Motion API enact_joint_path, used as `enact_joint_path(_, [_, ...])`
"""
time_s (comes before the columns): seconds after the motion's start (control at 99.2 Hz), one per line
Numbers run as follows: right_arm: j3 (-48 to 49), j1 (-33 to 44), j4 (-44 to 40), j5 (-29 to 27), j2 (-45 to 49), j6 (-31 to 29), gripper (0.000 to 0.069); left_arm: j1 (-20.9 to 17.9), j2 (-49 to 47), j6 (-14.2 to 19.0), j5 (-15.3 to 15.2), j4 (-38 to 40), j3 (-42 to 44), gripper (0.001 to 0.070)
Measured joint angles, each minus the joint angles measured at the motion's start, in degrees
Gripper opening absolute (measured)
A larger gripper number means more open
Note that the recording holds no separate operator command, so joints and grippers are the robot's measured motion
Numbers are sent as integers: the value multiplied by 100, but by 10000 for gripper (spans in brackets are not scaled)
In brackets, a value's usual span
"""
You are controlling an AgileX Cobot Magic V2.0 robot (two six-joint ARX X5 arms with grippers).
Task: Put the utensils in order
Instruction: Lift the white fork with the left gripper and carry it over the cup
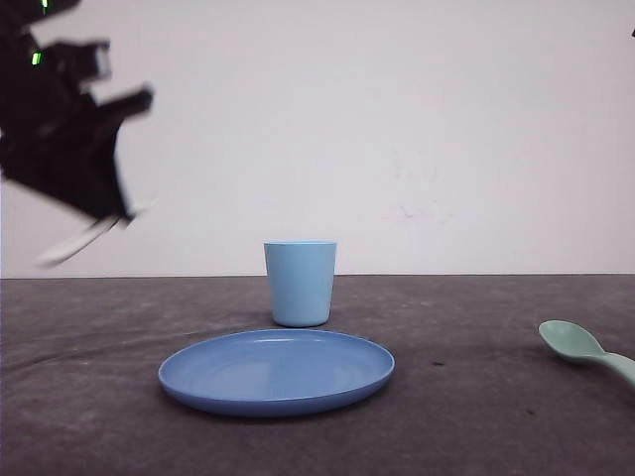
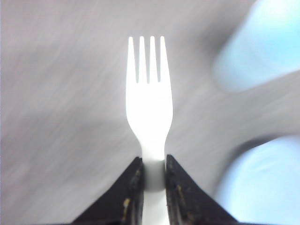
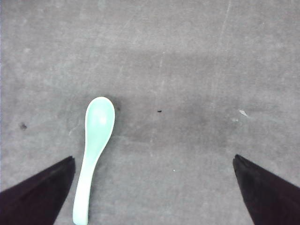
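My left gripper (image 2: 153,161) is shut on the handle of the white fork (image 2: 149,103), whose tines point away from the wrist camera. In the front view that gripper (image 1: 117,220) hangs high at the far left, above the table, with the fork (image 1: 74,243) sticking out down-left, blurred. The mint-green spoon (image 1: 580,347) lies flat on the table at the right edge. In the right wrist view the spoon (image 3: 93,150) lies just inside one finger of my right gripper (image 3: 153,164), which is open wide above the table and touches nothing.
A light blue cup (image 1: 300,282) stands upright mid-table, with a round blue plate (image 1: 276,371) just in front of it. Both show blurred in the left wrist view, cup (image 2: 262,47) and plate (image 2: 262,183). The dark grey tabletop (image 1: 476,416) ends at a white wall.
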State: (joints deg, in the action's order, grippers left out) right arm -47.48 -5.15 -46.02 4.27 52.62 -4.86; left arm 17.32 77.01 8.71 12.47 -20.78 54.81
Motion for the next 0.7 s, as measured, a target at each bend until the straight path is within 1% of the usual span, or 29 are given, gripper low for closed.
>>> enact_joint_path(0.131, [0, 0, 0, 0, 0, 0, 680, 111, -39, 151, 1147, 1128, 0, 42])
enact_joint_path(0.161, [0, 0, 0, 0, 0, 0, 680, 149, -37, 166, 1316, 1397, 0, 42])
enact_joint_path(0.181, [0, 0, 0, 0, 2, 0, 680, 181, -37, 173, 1375, 1585, 0, 42])
enact_joint_path(0.262, [0, 0, 0, -2, 2, 0, 680, 321, -24, 188, 1443, 2365, 0, 42])
enact_joint_path(0.504, [0, 0, 0, 0, 2, 0, 680, 621, 343, 190, 1445, 4498, 0, 42])
enact_joint_path(0.625, [0, 0, 0, 0, 2, 0, 680, 767, 695, 125, 1443, 5178, 0, 42])
enact_joint_path(0.695, [0, 0, 0, -2, 2, 0, 680, 831, 931, 17, 1443, 5475, 0, 42])
